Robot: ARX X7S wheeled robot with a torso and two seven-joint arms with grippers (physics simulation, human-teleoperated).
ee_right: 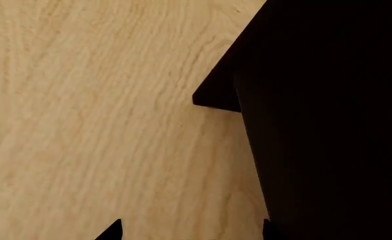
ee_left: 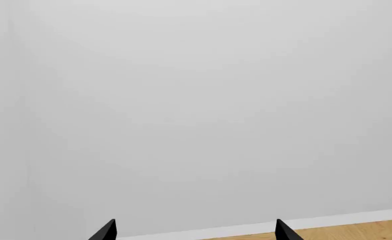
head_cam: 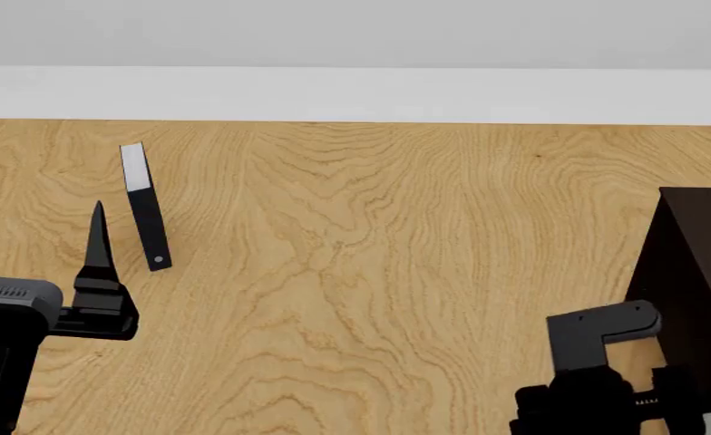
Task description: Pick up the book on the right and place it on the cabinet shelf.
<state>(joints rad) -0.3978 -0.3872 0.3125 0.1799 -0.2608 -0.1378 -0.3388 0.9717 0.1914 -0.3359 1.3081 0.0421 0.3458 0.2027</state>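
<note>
**I can't see all of the grey book yet**

My left claw (ee_left: 194, 231) is spread apart with nothing in it. It points at a plain white wall (ee_left: 196, 100), so its camera is no help. My right claw (ee_right: 189, 231) is also spread apart and empty. It hangs over the wood surface (head_cam: 368, 272), just beside the dark cabinet (head_cam: 700, 272).

The cabinet stands at the right edge of what my head sees. Only one corner of it and some flat dark sides show. I can't see the shelf itself from here.

Far to the left lies a thin black book (head_cam: 146, 210) with a white end. That is not the one I want. Only a corner of the thick grey book shows, at the bottom right of what my head sees, so I can't say just how it lies. I think I must turn my head or roll along to see more of it.

Here is my guess about the book. A thick book is stiff, so it will not bend or break. It may be a bit heavy for one claw. Its plain cover is likely smooth, so it could slip.

I think the right claw should take it, since that claw is close to the cabinet. I would pinch it across its thick side, near the middle of a long edge. Held at a corner, it could swing down and slide out.
</note>
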